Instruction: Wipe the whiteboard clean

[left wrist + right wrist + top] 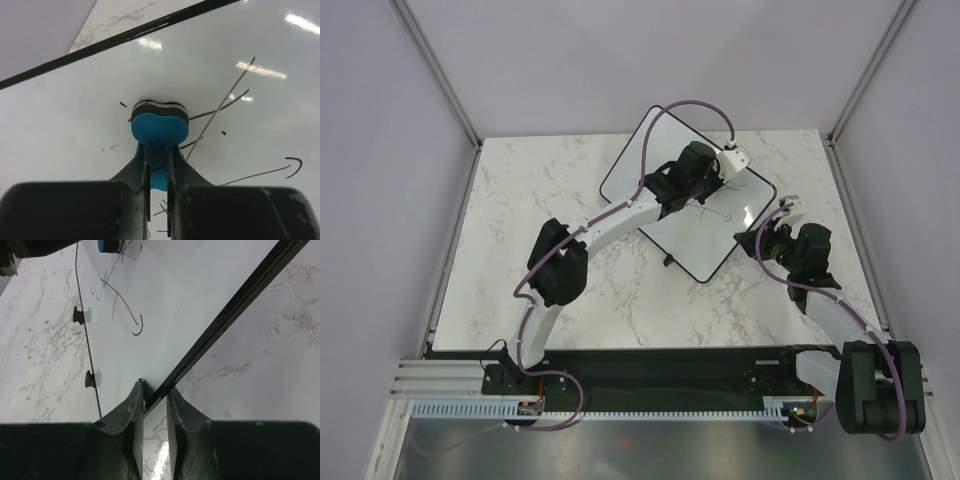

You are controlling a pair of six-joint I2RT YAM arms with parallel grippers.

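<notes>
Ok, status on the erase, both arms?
Left end effector shut on blue eraser, pad on whiteboard. Right end effector clamped on its edge. Marker strokes uncleared. Nothing in the way.

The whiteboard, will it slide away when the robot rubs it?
Probably not much: the right gripper pinches the whiteboard by its frame, and it rests on small black feet. It looks stiff, with its gripped edge up off the table. Its glossy face likely lets the eraser glide.

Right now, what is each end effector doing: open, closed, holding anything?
Left end effector: closed on the blue eraser.
Right end effector: closed on the whiteboard edge.
</notes>
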